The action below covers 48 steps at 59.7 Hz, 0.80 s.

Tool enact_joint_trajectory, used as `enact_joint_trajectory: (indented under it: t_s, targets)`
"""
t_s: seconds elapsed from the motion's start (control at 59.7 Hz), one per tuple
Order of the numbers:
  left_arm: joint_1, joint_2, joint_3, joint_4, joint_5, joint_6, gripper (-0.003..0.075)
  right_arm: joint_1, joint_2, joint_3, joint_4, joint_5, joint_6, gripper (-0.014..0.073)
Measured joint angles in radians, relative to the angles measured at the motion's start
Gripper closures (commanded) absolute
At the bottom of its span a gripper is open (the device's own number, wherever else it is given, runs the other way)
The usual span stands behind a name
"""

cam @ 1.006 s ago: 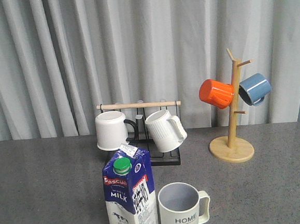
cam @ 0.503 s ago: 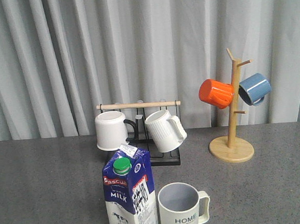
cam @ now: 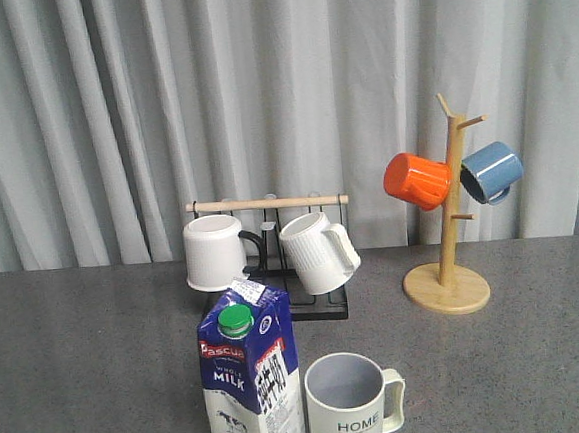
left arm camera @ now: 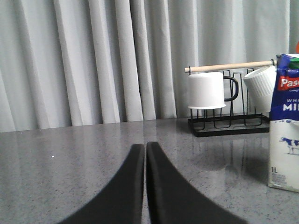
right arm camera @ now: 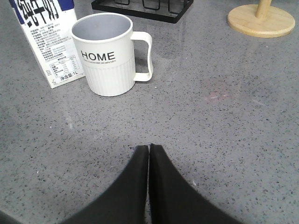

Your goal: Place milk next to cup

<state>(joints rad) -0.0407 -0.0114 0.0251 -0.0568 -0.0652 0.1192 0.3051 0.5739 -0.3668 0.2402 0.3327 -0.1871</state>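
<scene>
The milk carton (cam: 250, 380) stands upright at the lower centre of the front view, on the speckled grey surface (cam: 81, 373). Its green cap (cam: 236, 321) sits on the dark blue gable, with the white lower half below. Just to its right, very close if not touching, stands the HOME cup (cam: 353, 407), shorter than the carton, its handle pointing toward the right of the frame and its grey-blue inside showing.

Behind them, in the middle of the frame, a black wire rack (cam: 306, 300) with a wooden bar carries a plain white mug (cam: 215, 252) with a black handle and a ribbed white mug (cam: 317, 252). At the right a wooden mug tree (cam: 451, 254) holds an orange mug (cam: 417, 180) and a blue mug (cam: 491, 172). Grey curtains (cam: 111, 120) fill the background.

In the left wrist view the left pincer (left arm camera: 145, 154) has its dark fingers pressed together, holding nothing, with the carton at the right edge well apart from it. In the right wrist view the right pincer (right arm camera: 149, 154) is likewise closed and empty, the cup and carton in the upper left, apart from it.
</scene>
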Motion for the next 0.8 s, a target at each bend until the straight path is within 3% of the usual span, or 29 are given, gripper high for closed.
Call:
enact_joint_trajectory:
  t_s: [0.184,0.804]
  targets:
    - [0.0,0.0,0.0,0.104,-0.001,-0.142,0.0727,0.0,0.0,0.0,0.0,0.0,0.0,0.0599]
    - [0.0,0.0,0.0,0.113,-0.001,-0.156,0.0727,0.0,0.0,0.0,0.0,0.0,0.0,0.0599]
